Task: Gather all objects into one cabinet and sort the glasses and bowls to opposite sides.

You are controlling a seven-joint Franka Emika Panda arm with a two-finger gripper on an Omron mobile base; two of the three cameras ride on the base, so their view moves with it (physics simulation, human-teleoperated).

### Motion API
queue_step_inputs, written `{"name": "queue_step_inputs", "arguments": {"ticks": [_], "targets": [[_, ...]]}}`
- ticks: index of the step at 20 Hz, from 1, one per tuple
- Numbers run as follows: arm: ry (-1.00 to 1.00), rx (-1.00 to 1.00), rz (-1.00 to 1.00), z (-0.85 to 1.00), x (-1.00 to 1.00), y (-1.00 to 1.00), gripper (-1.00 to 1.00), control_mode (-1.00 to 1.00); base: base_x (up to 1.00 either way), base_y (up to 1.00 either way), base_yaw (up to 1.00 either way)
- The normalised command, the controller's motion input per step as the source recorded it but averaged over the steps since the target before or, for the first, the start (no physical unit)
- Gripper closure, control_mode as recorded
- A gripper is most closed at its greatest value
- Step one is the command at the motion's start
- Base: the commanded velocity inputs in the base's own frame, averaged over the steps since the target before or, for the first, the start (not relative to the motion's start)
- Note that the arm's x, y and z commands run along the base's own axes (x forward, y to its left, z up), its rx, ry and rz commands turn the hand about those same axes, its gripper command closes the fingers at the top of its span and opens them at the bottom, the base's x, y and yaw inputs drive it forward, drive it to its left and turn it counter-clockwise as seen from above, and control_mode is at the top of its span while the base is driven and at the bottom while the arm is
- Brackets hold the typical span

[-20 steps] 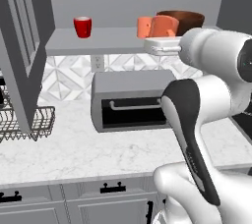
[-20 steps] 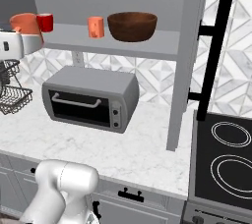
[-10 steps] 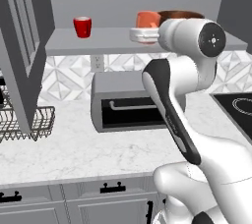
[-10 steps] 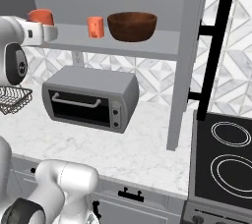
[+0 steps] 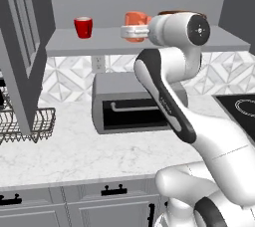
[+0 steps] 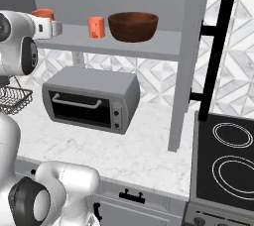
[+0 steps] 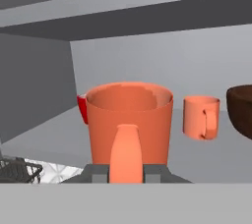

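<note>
Orange cup (image 7: 129, 122) held in the pincer (image 5: 130, 32) above the shelf's (image 5: 99, 47) front edge risks knocking the red cup (image 5: 83, 27) or tipping off.

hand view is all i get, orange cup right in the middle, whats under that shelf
Observer: A grey toaster oven stands on the counter, right below the shelf.
Operator: and the red thing peeking out behind my cup
Observer: A red cup, standing on the shelf apart from the orange cup, on the side away from the bowl.
Operator: whats past the bowl
Observer: Beyond the brown bowl is the open cabinet door, with its black bar handle.
</note>
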Motion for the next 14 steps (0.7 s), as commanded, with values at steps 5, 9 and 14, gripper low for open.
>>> {"name": "queue_step_inputs", "arguments": {"ticks": [5, 9, 14], "targets": [[0.00, -0.01, 0.05, -0.20, 0.15, 0.26, 1.00, -1.00, 0.00, 0.00, 0.00], [0.00, 0.00, 0.00, -0.01, 0.05, 0.17, 1.00, -1.00, 0.00, 0.00, 0.00], [0.07, 0.00, -0.05, 0.00, 0.10, 0.08, 1.00, -1.00, 0.00, 0.00, 0.00]]}}
